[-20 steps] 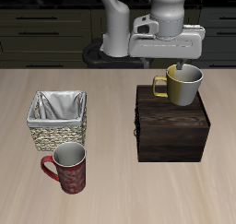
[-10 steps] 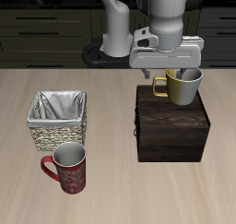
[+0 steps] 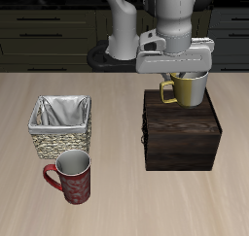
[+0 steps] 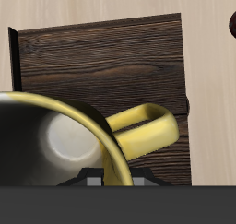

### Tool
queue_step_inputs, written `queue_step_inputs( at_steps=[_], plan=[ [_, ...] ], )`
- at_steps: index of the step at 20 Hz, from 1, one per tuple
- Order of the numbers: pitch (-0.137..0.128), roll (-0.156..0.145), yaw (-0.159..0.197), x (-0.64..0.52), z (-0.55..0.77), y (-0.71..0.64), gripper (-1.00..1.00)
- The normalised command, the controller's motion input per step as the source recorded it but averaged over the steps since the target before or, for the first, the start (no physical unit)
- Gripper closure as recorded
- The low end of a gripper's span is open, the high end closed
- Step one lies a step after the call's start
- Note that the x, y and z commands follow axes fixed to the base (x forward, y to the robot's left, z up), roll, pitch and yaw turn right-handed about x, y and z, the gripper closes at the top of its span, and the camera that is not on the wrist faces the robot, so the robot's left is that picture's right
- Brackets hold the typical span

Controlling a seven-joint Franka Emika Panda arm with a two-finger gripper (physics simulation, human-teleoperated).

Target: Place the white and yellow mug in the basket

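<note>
Standing on top of the dark wooden box [image 3: 181, 133], near its back edge, the white and yellow mug [image 3: 187, 87] has not yet been carried anywhere; the basket [image 3: 60, 127] sits well apart from it on the bench [image 3: 117, 196], its cloth lining showing nothing inside. Judging from this, the task is at its early grasping stage: the gripper [image 3: 186, 77] is down at the mug's rim, and the lift, the carry across to the basket and the release all remain.

How wide the gripper stands, and whether it has already closed on the mug's wall, I cannot tell. In the exterior view the grey hand body covers the mug's mouth and hides all but parts of the fingers. In the wrist view the mug's rim [image 4: 55, 126] and handle [image 4: 146, 134] fill the picture at very close range, a dark band cuts across one edge, and only small grey bits that may be fingertip parts show beside it, too little to read. The dark red patterned mug [image 3: 68, 177] stands just in front of the basket, near the bench's front edge, and is not part of the job.
</note>
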Motion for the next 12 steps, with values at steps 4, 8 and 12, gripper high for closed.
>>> queue_step_inputs(
  at_steps=[4,8,12],
  plan=[
    [-0.017,0.0,0.005,0.03,0.01,-0.03,1.0],
    [-0.008,-0.007,0.012,0.05,0.05,-0.1,1.0],
    [-0.009,-0.023,-0.011,-0.09,0.34,-0.34,1.0]
  ],
)
